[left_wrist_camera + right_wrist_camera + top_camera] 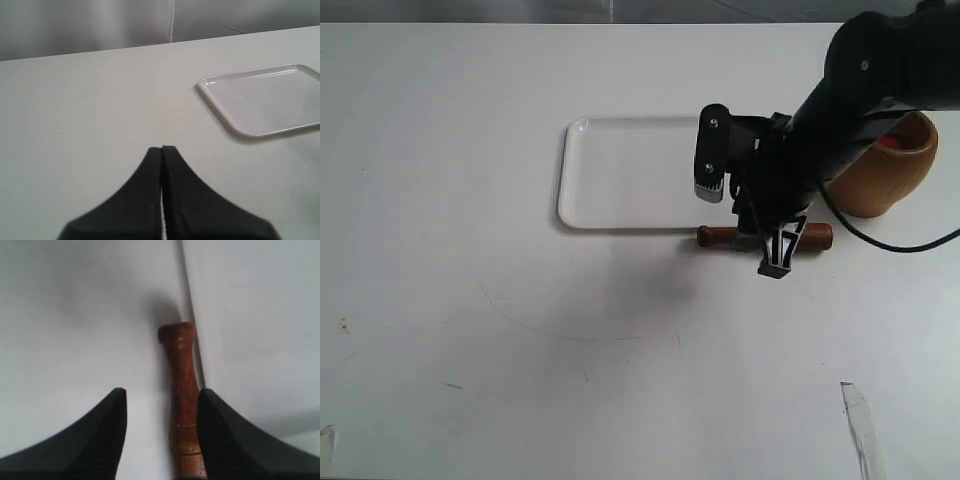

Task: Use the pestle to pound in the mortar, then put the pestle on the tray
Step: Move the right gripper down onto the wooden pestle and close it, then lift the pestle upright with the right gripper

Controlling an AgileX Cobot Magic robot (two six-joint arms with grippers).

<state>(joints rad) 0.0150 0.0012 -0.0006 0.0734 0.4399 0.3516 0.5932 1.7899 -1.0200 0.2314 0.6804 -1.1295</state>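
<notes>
The pestle [720, 237] lies flat on the table just in front of the white tray [620, 180], along its front rim. My right gripper [770, 245] is down over the pestle, open, its fingers still well above the shaft. In the right wrist view the pestle [181, 390] lies below the fingers, partly hidden by the right fingertip [215, 415], and its knobbed end points away. The mortar [885, 165] stands at the right, partly behind the right arm. My left gripper [162, 148] is shut and empty, away from the tray [265, 100].
A strip of tape or scrap [860, 425] lies on the table at the front right. A small mark [343, 324] shows at the left edge. The tray holds nothing.
</notes>
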